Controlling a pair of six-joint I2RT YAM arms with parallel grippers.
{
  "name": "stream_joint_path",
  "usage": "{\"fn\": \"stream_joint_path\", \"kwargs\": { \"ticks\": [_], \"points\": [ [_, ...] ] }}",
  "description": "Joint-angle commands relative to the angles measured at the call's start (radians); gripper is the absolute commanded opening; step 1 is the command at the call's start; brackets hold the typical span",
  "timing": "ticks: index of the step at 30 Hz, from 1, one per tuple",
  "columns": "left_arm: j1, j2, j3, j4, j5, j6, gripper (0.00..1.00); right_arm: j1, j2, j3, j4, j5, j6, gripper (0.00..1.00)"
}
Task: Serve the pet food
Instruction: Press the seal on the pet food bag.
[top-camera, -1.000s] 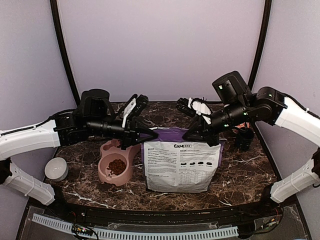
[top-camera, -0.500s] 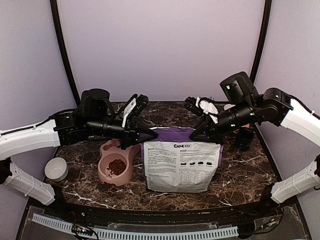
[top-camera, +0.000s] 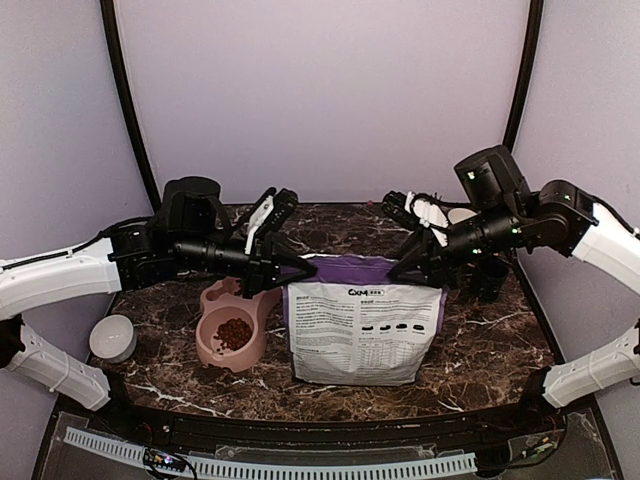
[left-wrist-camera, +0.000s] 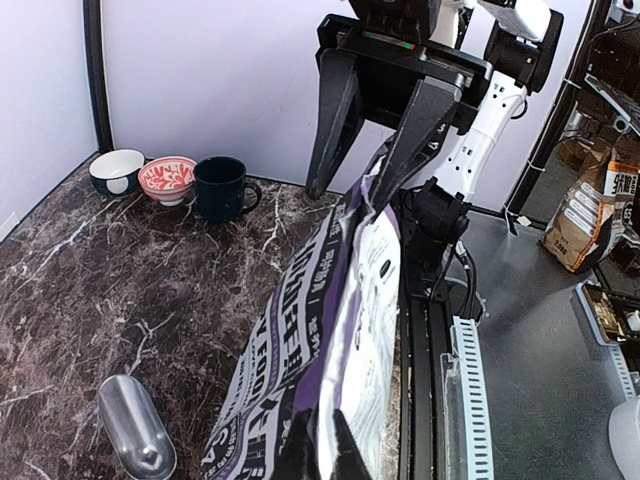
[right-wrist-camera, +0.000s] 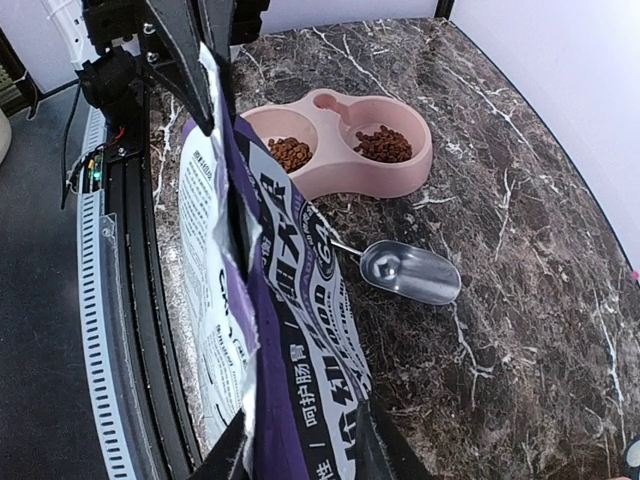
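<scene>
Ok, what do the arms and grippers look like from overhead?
Both match: the left arm and right arm have white shells on the lower links, then black joints and forearms. Small green lights glow on the right one. The left gripper and right gripper have long, tapered black fingers; black cables loop by the right wrist.

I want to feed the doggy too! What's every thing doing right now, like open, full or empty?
bag: standing upright.
left gripper: shut on the bag corner.
right gripper: open, astride the bag top.
pet food: in both cups of the pink double bowl.
scoop: lying empty on the table.
black mug: upright.
</scene>
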Motion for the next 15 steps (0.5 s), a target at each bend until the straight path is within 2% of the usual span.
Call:
{"fn": "stream_joint_path", "kwargs": {
  "ticks": [1, 7, 14, 15],
  "points": [
    [0.01, -0.029, 0.023, -0.005, -0.017, -0.003, 0.0, -0.017, -0.034, -0.032, -0.048, 0.048, 0.009, 0.29],
    [0.01, -0.026, 0.023, -0.003, -0.017, -0.003, 0.0, -0.022, -0.05, -0.041, -0.05, 0.038, 0.014, 0.0],
    [0.01, -0.036, 0.022, -0.003, -0.015, -0.003, 0.0, -0.025, -0.061, -0.037, -0.05, 0.042, 0.023, 0.0],
    [0.01, -0.039, 0.018, -0.003, -0.017, -0.003, 0.0, -0.025, -0.063, -0.037, -0.051, 0.056, 0.024, 0.04]
  ]
}}
